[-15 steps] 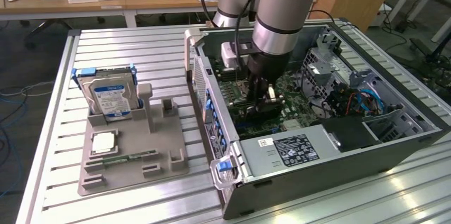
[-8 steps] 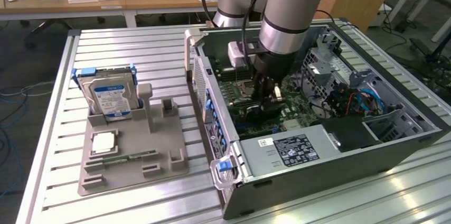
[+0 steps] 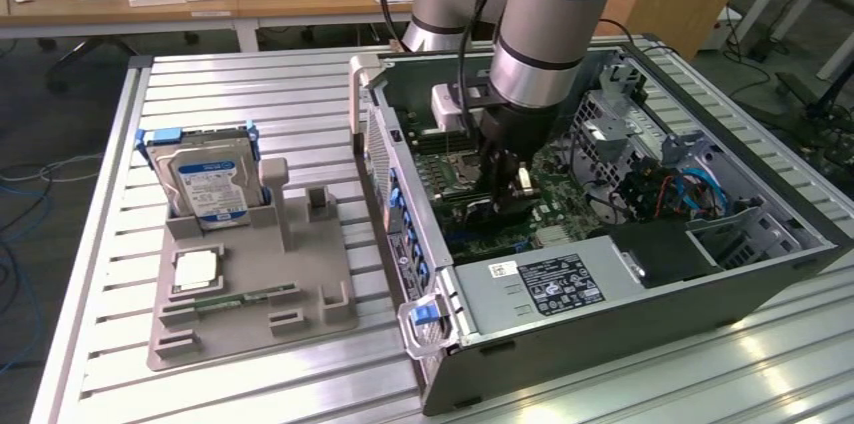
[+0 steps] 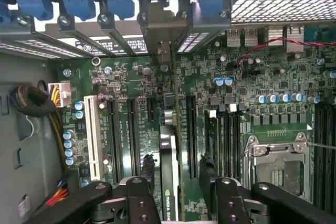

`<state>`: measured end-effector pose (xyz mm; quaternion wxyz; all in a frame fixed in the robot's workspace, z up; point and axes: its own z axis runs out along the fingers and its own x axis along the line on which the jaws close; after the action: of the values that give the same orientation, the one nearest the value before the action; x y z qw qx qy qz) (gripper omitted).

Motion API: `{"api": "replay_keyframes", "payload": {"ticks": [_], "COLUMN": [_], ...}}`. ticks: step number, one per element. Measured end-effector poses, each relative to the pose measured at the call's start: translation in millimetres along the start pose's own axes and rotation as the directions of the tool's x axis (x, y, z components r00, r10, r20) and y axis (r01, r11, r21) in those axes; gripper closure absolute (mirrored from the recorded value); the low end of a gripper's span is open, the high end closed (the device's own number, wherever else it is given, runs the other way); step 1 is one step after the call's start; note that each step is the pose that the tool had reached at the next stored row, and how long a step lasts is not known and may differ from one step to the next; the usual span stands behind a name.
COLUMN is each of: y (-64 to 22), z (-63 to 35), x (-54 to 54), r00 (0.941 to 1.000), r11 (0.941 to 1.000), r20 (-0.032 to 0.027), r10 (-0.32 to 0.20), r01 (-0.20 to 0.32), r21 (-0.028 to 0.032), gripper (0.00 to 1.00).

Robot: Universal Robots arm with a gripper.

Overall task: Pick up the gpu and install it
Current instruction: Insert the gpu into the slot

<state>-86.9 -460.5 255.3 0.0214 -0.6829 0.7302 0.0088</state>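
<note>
While the arm reaches down into the open computer case, the gpu stands on edge in a motherboard slot, between the fingers, which are spread apart, released from the card.

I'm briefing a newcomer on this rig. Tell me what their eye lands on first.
The open computer case lying on the slatted table grabs attention first, with the robot arm plunging straight into it. In the wrist view the pincer stands open astride the gpu, a dark card standing on edge in the green motherboard. At the exterior view's left, a hard drive stands upright in a grey holder.
</note>
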Motion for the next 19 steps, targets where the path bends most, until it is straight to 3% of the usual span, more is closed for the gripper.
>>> {"api": "replay_keyframes", "payload": {"ticks": [19], "y": [0.1], "z": [0.6], "x": [0.4], "r00": [0.9997], "r11": [0.9997], "r20": [0.0023], "r10": [-0.023], "r01": [0.023], "r21": [-0.0008], "gripper": [0.53]}}
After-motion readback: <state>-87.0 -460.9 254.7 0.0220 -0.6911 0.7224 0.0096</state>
